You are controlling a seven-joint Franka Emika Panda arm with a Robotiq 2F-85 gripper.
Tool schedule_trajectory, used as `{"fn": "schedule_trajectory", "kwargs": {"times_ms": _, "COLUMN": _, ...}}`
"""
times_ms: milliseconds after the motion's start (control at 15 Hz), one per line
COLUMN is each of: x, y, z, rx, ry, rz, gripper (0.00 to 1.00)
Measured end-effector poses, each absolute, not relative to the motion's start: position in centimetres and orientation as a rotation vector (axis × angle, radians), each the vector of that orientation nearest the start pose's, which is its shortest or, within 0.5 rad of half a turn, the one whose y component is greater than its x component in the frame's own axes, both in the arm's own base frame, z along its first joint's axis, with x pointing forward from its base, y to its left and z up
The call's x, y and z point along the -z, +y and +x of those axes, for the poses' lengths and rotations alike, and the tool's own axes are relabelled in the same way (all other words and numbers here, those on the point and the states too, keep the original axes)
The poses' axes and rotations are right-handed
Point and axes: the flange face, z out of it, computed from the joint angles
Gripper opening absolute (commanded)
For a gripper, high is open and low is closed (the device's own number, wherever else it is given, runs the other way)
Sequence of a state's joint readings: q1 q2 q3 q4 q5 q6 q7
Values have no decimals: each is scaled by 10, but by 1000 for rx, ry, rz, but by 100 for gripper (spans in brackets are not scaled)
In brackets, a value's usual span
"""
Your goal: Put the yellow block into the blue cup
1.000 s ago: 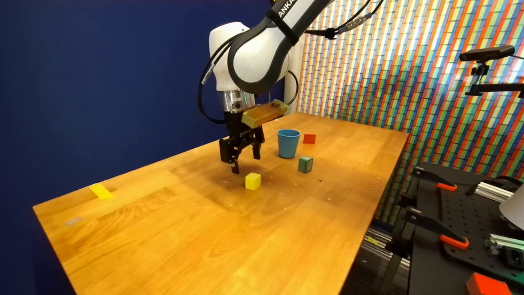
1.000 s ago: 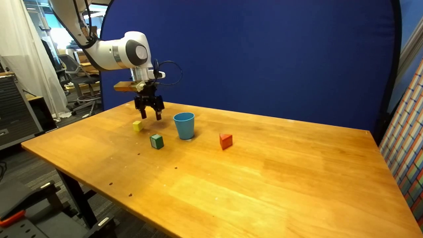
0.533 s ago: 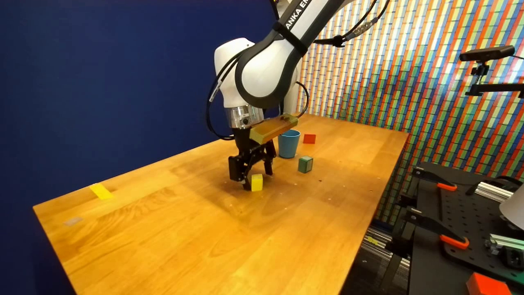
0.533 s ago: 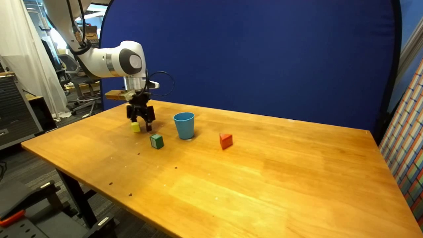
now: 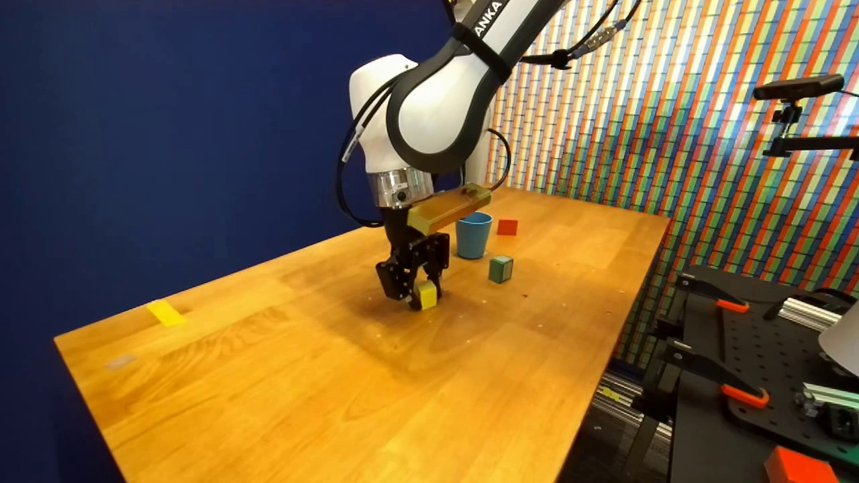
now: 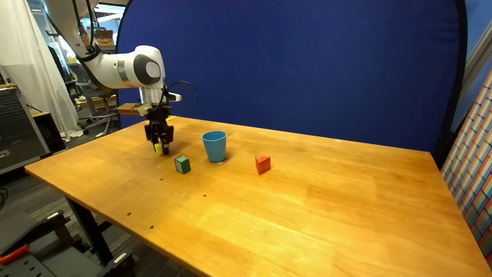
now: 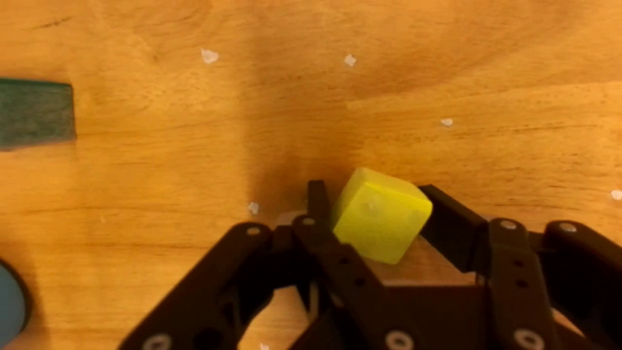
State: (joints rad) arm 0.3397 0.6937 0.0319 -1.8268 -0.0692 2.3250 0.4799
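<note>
One yellow block point(image 5: 427, 297) is my whole business: in an exterior view it sits between my jaws, down at the worktop point(image 5: 322, 402); whether it rests there or is just clear I cannot tell. I reach it from above, as suits a thing so low. The blue cup point(image 5: 472, 239) stands upright, mouth up, apart from my jaws, so it can take whatever is let go over it. The green block point(image 5: 500, 270) is near the cup, off to one side of the line I would carry along.

In an exterior view the red block point(image 6: 263, 164) stands beyond the cup from where I am, so I judge it no hindrance. The cup is taller than the yellow block; I should lift before travelling sideways, or I may knock it.

In the wrist view my jaws stand narrow about the yellow block, fingers point(image 7: 318, 199) touching it on both sides, as far as I can make out. It sits askew, meeting them by its edges rather than flat faces, so this seems a pinch across corners, and it could twist as I lift. Part of the cup shows at the border, marking the side to head for.
</note>
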Motion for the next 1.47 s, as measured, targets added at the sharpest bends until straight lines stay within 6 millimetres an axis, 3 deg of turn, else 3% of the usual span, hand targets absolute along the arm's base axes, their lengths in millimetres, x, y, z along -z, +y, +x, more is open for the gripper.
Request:
{"fn": "schedule_trajectory", "kwargs": {"times_ms": 67, "x": -141, "y": 223, "z": 581, "rx": -266, "ry": 114, "rz": -3229, "gripper": 20}}
{"fn": "schedule_trajectory", "kwargs": {"times_ms": 133, "x": -145, "y": 218, "z": 581, "rx": -268, "ry": 130, "rz": -3229, "gripper": 12}}
{"fn": "schedule_trajectory", "kwargs": {"times_ms": 267, "x": -153, "y": 196, "z": 584, "rx": -264, "ry": 207, "rz": -3228, "gripper": 16}}
{"fn": "schedule_trajectory", "kwargs": {"times_ms": 533, "x": -197, "y": 110, "z": 598, "rx": -189, "ry": 480, "rz": -3203, "gripper": 16}}
{"fn": "schedule_trajectory", "kwargs": {"times_ms": 733, "x": -246, "y": 45, "z": 603, "rx": -94, "ry": 660, "rz": -3157, "gripper": 16}}
{"fn": "schedule_trajectory", "kwargs": {"times_ms": 867, "x": -280, "y": 14, "z": 601, "rx": -31, "ry": 743, "rz": -3111, "gripper": 16}}
{"fn": "schedule_trajectory", "kwargs": {"times_ms": 1000, "x": -307, "y": -3, "z": 597, "rx": 6, "ry": 787, "rz": -3074, "gripper": 16}}
{"fn": "schedule_trajectory", "kwargs": {"times_ms": 1133, "x": -322, "y": -9, "z": 593, "rx": 24, "ry": 813, "rz": -3036, "gripper": 16}}
{"fn": "schedule_trajectory", "kwargs": {"times_ms": 1267, "x": -324, "y": -7, "z": 591, "rx": 19, "ry": 823, "rz": -3014, "gripper": 16}}
{"fn": "schedule_trajectory", "kwargs": {"times_ms": 1467, "x": -310, "y": 1, "z": 588, "rx": -23, "ry": 821, "rz": -3003, "gripper": 16}}
